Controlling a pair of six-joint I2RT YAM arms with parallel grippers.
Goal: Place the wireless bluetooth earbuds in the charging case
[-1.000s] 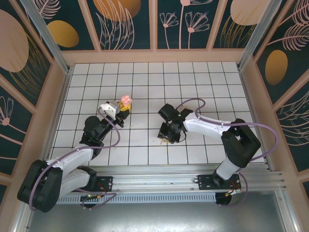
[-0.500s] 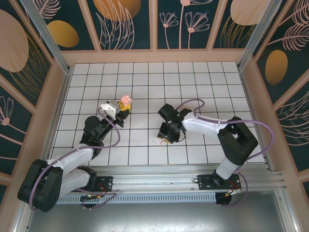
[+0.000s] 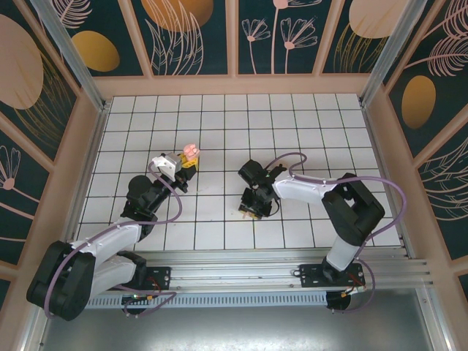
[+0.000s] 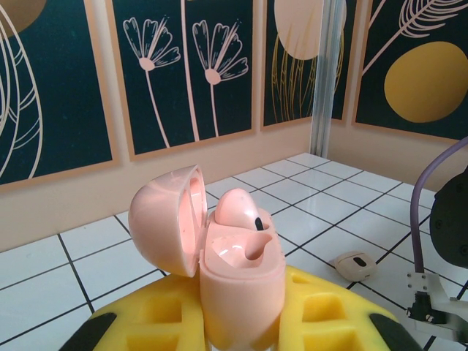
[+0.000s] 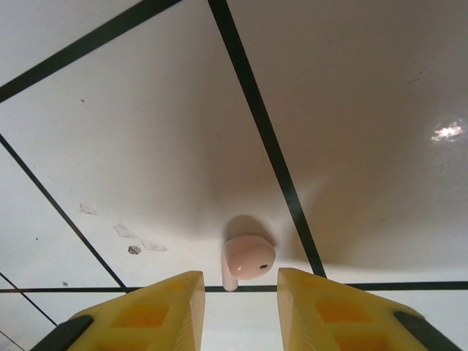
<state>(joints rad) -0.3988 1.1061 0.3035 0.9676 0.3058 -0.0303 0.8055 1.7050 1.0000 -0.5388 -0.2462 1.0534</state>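
White grid table [image 3: 307, 124] | left pincer [image 3: 187, 164] clamps open charging case [image 4: 241, 281] | right pincer [image 5: 241, 292] narrow, unclosed, straddling loose earbud [image 5: 248, 257]

The table [image 3: 219, 117] is a white surface ruled into squares by black lines [image 5: 259, 124], with a pale wooden rim [image 3: 234, 85] around it. One earbud [image 5: 248, 257] lies directly on a white square. In the right wrist view, two lines cross just right of and below the earbud, and small scuff marks [image 5: 135, 241] sit to its left.
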